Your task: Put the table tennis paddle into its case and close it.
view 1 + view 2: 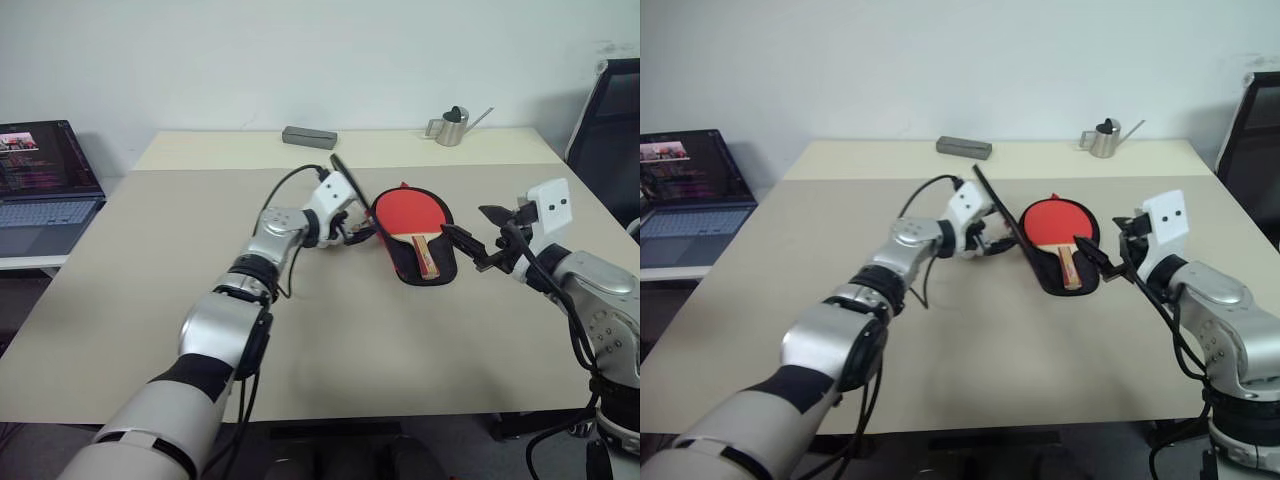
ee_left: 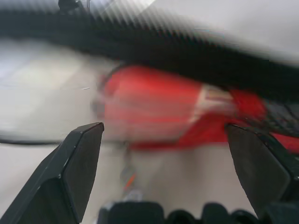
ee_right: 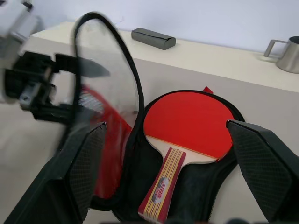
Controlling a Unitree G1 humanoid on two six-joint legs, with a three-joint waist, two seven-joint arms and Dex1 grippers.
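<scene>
The table tennis paddle [image 3: 187,119] lies already inside the case [image 3: 205,186], on the bottom half, approx. in the middle of the desk [image 1: 120,330]. The red face is on the far side and the wooden handle points toward the robot, so the paddle's long axis runs far-to-near. The case is not closed: its lid [image 3: 105,107] stands up on edge along the paddle's left side, black rim on top, red panel lower.

The left hand [image 1: 352,233] is at this lid, just beside it on the side away from the paddle, so it is the nearer one for the closing. Its fingers are spread wide. In the left wrist view the dark rim and red panel pass across in front of them, but if a finger touches the lid I cannot tell, the picture is too smeared. The left arm reaches in from the left with the hand aimed toward the paddle, approx. level.

The right hand [image 1: 478,240] hovers right of the case, near the handle end and apart from it, fingers also spread and holding nothing, aimed across at the paddle.

My judgement: step one looks done. The next move turns on the lid, which must fall over onto the paddle, i.e. rightward, and then the zip. I cannot make out the zipper pull.
</scene>
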